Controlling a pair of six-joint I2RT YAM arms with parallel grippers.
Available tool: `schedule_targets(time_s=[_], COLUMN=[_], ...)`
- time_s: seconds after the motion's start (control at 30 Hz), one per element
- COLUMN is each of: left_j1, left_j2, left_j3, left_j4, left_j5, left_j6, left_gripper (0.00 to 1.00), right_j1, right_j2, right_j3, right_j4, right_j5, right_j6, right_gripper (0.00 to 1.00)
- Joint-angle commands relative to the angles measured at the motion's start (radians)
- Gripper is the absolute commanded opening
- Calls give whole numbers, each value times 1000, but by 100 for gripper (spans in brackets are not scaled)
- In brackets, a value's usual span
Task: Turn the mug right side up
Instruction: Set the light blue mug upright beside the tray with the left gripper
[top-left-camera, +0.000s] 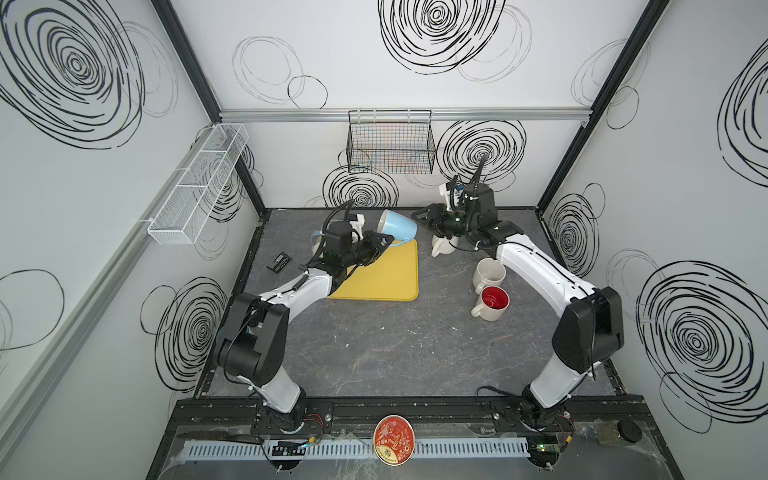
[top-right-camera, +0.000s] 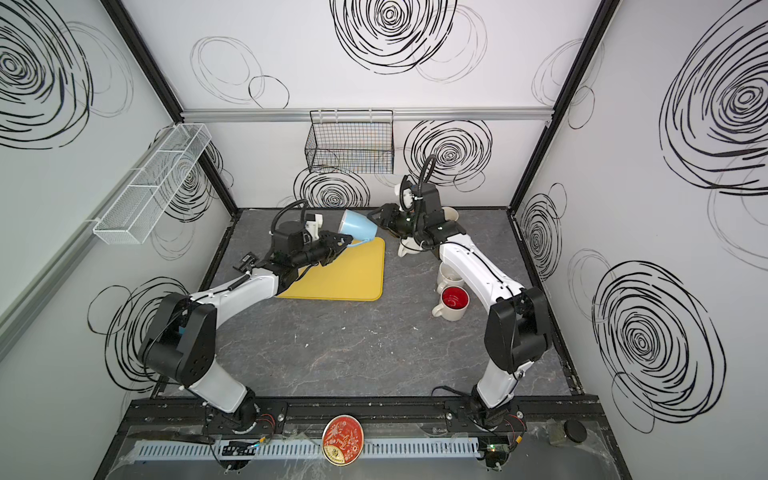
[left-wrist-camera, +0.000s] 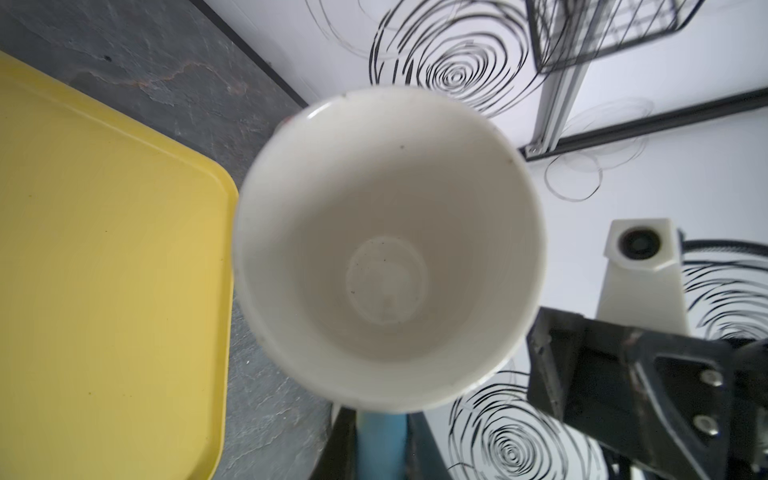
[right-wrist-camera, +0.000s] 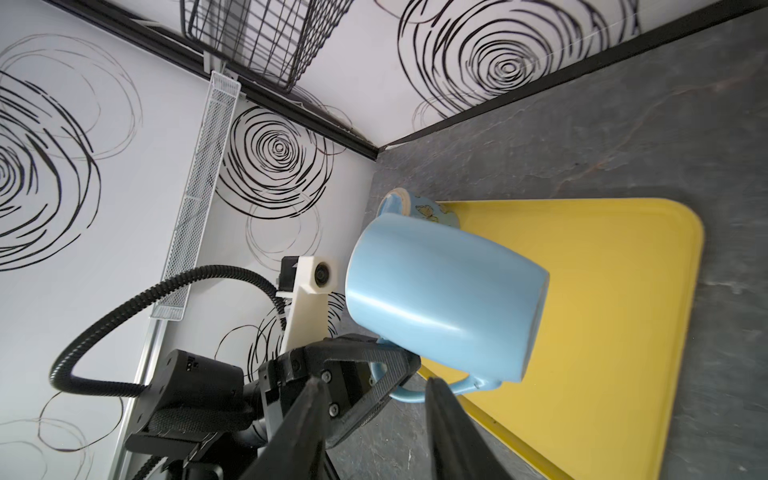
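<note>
Started far left: spotted a long white mesh rack (top-left-camera: 199, 183) on the side wall, and below it, on the grey stone-look tabletop (top-left-camera: 374, 353), a small flat black device (top-left-camera: 279, 262). Moved on to the left gripper (top-left-camera: 384, 245) and found it clamped tight on the loop handle of the blue mug (top-left-camera: 397, 227). Caught that mug held tipped on its side above the far edge of the yellow tray (top-left-camera: 386, 282), glossy sky-blue outside, matte white and tapering inside, mouth toward the left arm, flat base toward the right. Noted the tray as smooth, round-cornered and shallow-rimmed. Reached the right gripper (top-left-camera: 424, 222) just beside the mug's base and saw its black fingers (right-wrist-camera: 446, 419) spread apart with nothing between them. Glimpsed a white mug (top-left-camera: 441, 247) beneath it, partly hidden. Finished further right and nearer with two upright glazed mugs close together: a plain cream mug (top-left-camera: 490, 272), then a red-lined mug (top-left-camera: 492, 303).
</note>
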Motion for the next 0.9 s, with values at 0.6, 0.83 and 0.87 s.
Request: schedule_targets(time_s=[0.6, 0.83, 0.87], left_j1=[-312, -392, -398], left_j2=[362, 459, 474], left_j3=[521, 691, 712], left_j4=[-459, -581, -594], left_j5=[-236, -395, -422], left_j6=[543, 743, 768], left_gripper=[0, 0, 0], right_j1=[-185, -249, -259], right_j2=[-90, -181, -189], right_j3=[118, 38, 31], right_j4=[-659, -638, -638], right_j5=[225, 240, 238], right_j6=[-296, -304, -307], right_gripper=[42, 42, 42])
